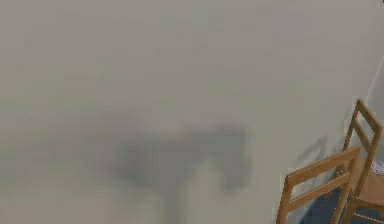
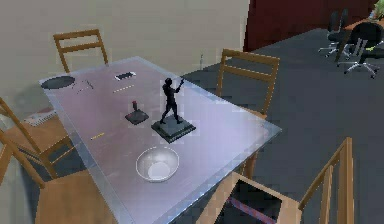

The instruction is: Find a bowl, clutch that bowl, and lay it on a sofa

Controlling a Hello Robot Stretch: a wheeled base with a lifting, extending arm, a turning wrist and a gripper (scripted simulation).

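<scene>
A pale round bowl (image 2: 157, 164) sits on the light glossy tabletop (image 2: 230, 125), near the table's near edge in the arm side view. Just beyond it a dark statue of a figure (image 2: 173, 108) stands on a square base.
On the same table lie a small dark object (image 2: 137, 116), a dark round plate (image 2: 58, 82) and a flat dark device (image 2: 124, 75). Wooden chairs (image 2: 247, 75) ring the table, one close at the bottom right (image 2: 300, 200). Office chairs (image 2: 358, 45) stand far off. A plain wall (image 1: 150, 80) is ahead, with wooden chairs (image 1: 340, 180).
</scene>
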